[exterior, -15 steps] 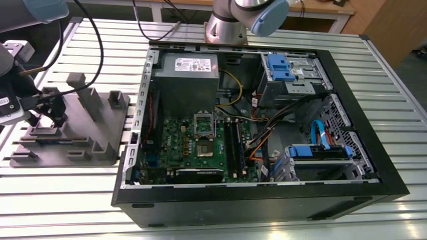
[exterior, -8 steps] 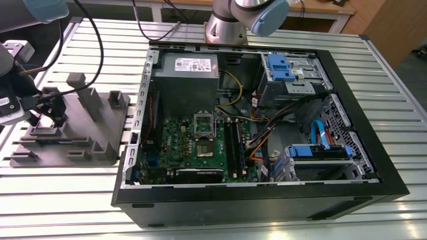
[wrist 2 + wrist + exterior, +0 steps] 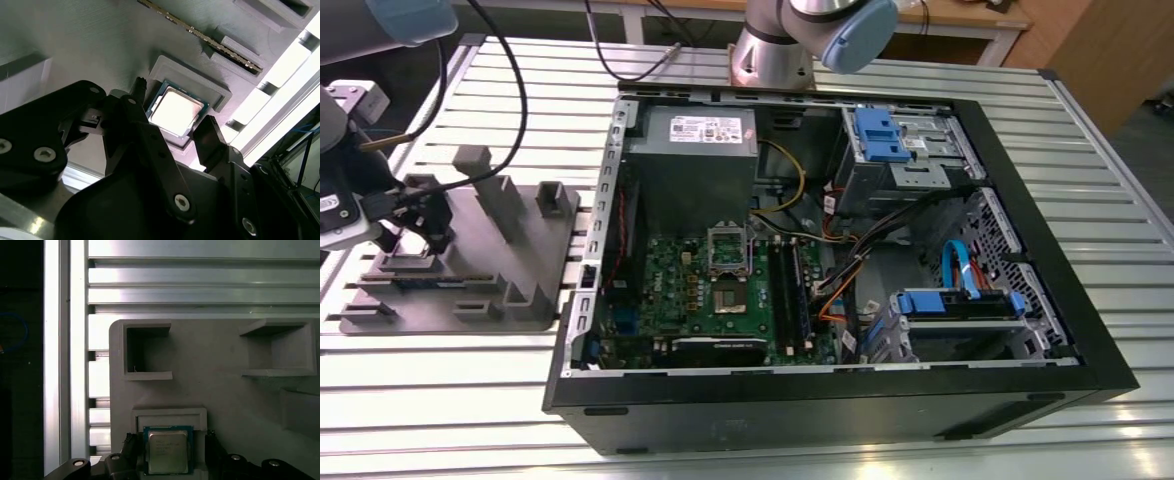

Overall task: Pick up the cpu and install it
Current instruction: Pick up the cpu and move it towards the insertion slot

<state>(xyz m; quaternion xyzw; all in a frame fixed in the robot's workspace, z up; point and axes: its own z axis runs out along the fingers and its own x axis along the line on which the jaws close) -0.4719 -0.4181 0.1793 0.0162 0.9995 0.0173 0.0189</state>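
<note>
**Desk:** Where's your hand, and what's it doing?

**Me:** I'll go from nine o'clock across the exterior view. My arm (image 3: 354, 140) comes in at the nine o'clock edge, above the grey tray (image 3: 520, 318), which lies on the slatted tabletop (image 3: 454, 400). In the second wrist view my hand (image 3: 173, 106) is down over the tray with its fingers (image 3: 207, 132) partly open. One sits on each side of the cpu (image 3: 175, 111), and I can see a gap on both sides, so it grips nothing.

**Desk:** And the cpu itself?

**Me:** It's lying flat, metal top up, in a raised square pocket of the tray. It isn't lifted or tilted. In the first wrist view it is seated the same way, with the dark fingertips flanking it.

**Desk:** What's to the right?

**Me:** At three o'clock from the tray, just beside it, the open black case (image 3: 854, 400) lies on its side. Inside it, the green board (image 3: 720, 300) sits at about seven o'clock. Its silvery socket frame (image 3: 727, 250) is near the case's middle, and the grey metal box (image 3: 694, 150) is at eleven. Blue drive brackets (image 3: 961, 305) are further over, at four o'clock.
</note>
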